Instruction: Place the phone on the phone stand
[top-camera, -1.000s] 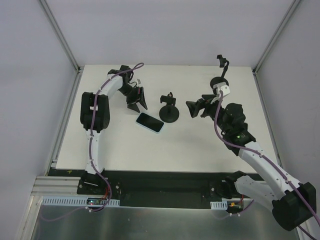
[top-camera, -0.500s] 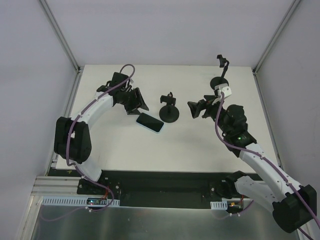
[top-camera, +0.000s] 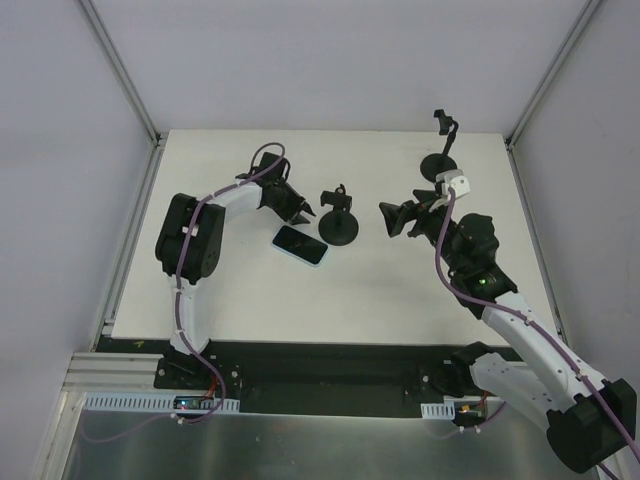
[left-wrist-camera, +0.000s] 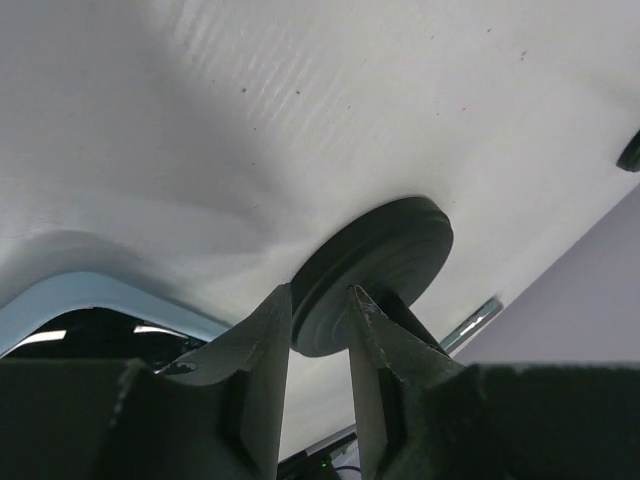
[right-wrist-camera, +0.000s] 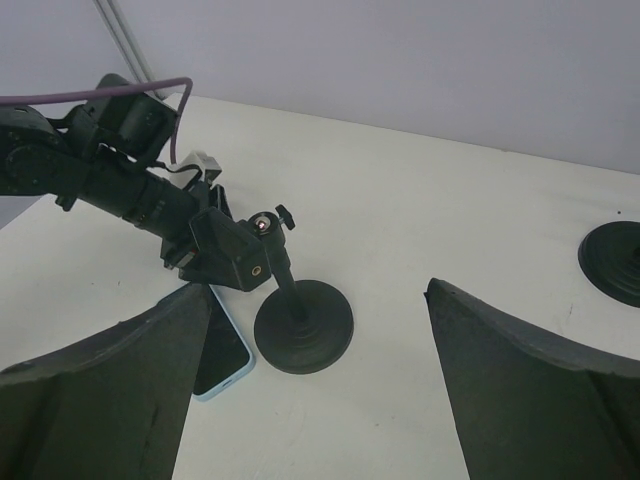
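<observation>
Black fingers of the left gripper (left-wrist-camera: 320, 300) stand nearly together, slim gap, gripping nothing, just far of the phone (top-camera: 301, 245), not astride it; contact is unclear. That phone lies flat, near-left of the phone stand (top-camera: 339, 222). Right gripper (top-camera: 393, 220), wide open and empty, faces the stand from the right.

This is a robotics lab test cell. A bare white worktop (top-camera: 400, 290) is boxed in by plain pale panels (top-camera: 330, 60) held in aluminium frame posts (top-camera: 120, 70) at the upper left and upper right of the top view. Two white-and-black robot arms (top-camera: 530, 335) trailing purple cables (right-wrist-camera: 100, 93) are bolted to a black rail (top-camera: 330, 362) along the bottom. Below the rail run slotted cable ducting (top-camera: 140, 403) and sheet metal (top-camera: 300, 450).
</observation>
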